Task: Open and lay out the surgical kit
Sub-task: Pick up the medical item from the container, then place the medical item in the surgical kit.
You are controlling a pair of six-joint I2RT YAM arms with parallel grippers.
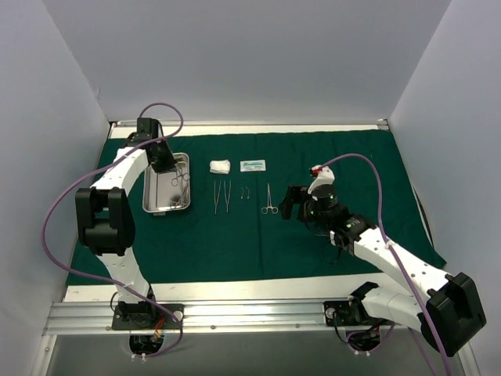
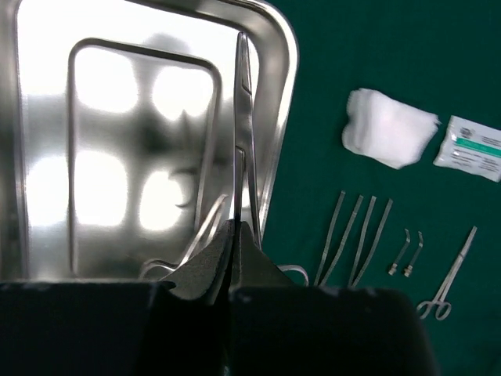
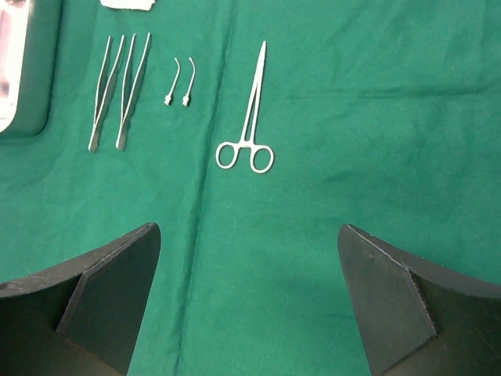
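Observation:
The dark green cloth [image 1: 258,235] lies spread flat on the table. The steel tray [image 1: 153,205] stands at its left. My left gripper [image 1: 166,167] is over the tray, shut on thin silver forceps [image 2: 244,125] that point away from it; more ring-handled instruments [image 1: 181,179] lie in the tray [image 2: 47,157]. On the cloth lie a white gauze wad [image 1: 220,166], a small white packet [image 1: 253,165], two tweezers [image 1: 222,196], two small curved pieces [image 1: 245,193] and ring-handled forceps [image 1: 268,199]. My right gripper [image 1: 291,203] is open and empty, just right of those forceps [image 3: 248,117].
White walls close in the table on three sides. The cloth's right part [image 1: 376,180] is bare. An aluminium rail [image 1: 235,313] runs along the near edge by the arm bases.

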